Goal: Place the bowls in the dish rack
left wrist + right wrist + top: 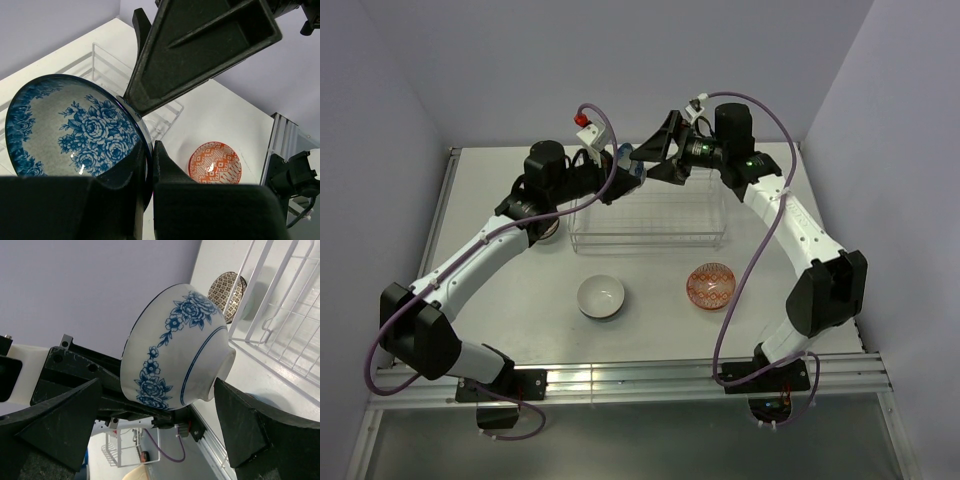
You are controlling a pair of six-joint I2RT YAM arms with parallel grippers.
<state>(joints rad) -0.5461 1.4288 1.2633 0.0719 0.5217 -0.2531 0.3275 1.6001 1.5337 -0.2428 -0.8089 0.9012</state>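
Observation:
My left gripper (150, 146) is shut on the rim of the blue-and-white bowl (75, 130), holding it on edge above the far side of the dish rack (650, 215). The open right gripper (157, 382) straddles that bowl (175, 350), with one finger (60, 425) at its mouth side and the other by its foot. From above, both grippers meet at the bowl (628, 158). A white bowl (601, 297) and an orange-red bowl (711, 285) sit on the table in front of the rack. The grey-brown bowl (227, 287) lies left of the rack, partly under my left arm.
The clear rack (165, 112) holds no bowl that I can see. Walls close off the table behind and on both sides. A metal rail (640, 380) runs along the near edge between the arm bases. Purple cables loop off both arms.

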